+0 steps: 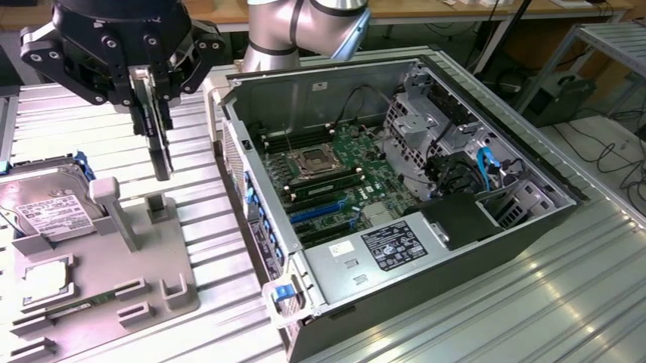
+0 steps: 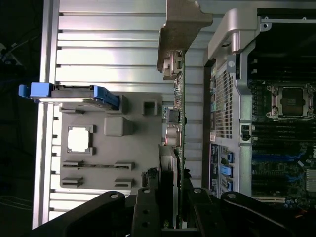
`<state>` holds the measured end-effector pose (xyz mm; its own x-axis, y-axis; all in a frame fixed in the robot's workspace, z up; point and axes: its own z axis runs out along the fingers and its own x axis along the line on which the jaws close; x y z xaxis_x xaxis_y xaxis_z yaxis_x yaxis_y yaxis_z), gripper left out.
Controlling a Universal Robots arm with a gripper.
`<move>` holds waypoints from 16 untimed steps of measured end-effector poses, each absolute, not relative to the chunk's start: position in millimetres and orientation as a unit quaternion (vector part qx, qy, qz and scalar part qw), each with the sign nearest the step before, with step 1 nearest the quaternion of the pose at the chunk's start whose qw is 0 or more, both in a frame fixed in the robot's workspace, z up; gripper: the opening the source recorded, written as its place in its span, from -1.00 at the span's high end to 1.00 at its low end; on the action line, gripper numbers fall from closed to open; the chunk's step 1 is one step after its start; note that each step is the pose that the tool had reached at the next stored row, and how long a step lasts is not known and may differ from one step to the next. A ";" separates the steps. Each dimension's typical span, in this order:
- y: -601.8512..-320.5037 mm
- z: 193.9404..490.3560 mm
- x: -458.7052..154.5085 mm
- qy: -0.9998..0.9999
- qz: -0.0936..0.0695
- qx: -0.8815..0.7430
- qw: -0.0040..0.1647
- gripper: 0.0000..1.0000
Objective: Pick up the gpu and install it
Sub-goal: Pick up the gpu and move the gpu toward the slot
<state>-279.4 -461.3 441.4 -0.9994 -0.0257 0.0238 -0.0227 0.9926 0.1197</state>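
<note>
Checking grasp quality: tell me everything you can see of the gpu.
The gpu hangs upright and edge-on from the gripper, whose jaws clamp its upper part. It is a thin flat card with a dark face, a green board edge and a pale metal bracket at one end. It appears clear of the grey tray below, beside the open computer case, touching only the gripper.
</note>
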 end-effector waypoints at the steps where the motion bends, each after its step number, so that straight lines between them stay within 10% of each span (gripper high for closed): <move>1: -461.2 441.4 -278.6 -0.998 -0.060 0.012 0.013 0.45; 16: -461.3 441.4 -270.1 -0.998 -0.060 0.012 0.013 0.45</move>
<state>-270.1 -461.3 441.4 -0.9994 -0.0257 0.0238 -0.0227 0.9926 0.1197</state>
